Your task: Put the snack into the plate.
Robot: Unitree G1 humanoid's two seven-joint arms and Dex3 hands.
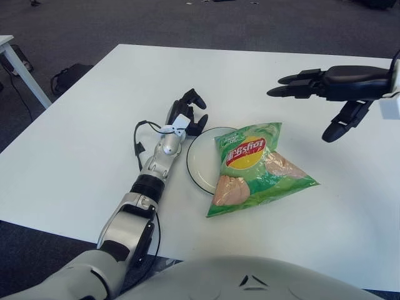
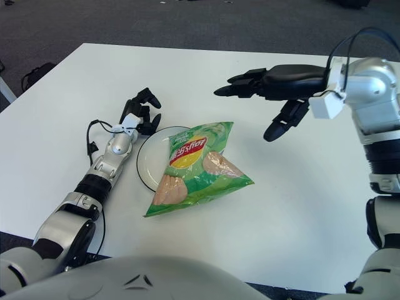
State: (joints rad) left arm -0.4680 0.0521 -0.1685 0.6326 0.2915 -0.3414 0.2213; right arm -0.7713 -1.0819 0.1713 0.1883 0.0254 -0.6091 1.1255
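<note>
A green Lay's snack bag (image 1: pixel 256 167) lies across the right part of a white plate (image 1: pixel 201 161) with a dark rim; its right half overhangs onto the table. My right hand (image 1: pixel 312 94) hovers above the table to the upper right of the bag, fingers spread and holding nothing. My left hand (image 1: pixel 187 115) is at the plate's upper left edge with its fingers curled, holding nothing. Both also show in the right eye view: the bag (image 2: pixel 197 165), the plate (image 2: pixel 150 161), the right hand (image 2: pixel 262 94) and the left hand (image 2: pixel 140 111).
The white table (image 1: pixel 75 144) extends all around the plate. A dark bag (image 1: pixel 69 76) and a white table leg (image 1: pixel 25 75) stand on the grey floor beyond the table's left edge.
</note>
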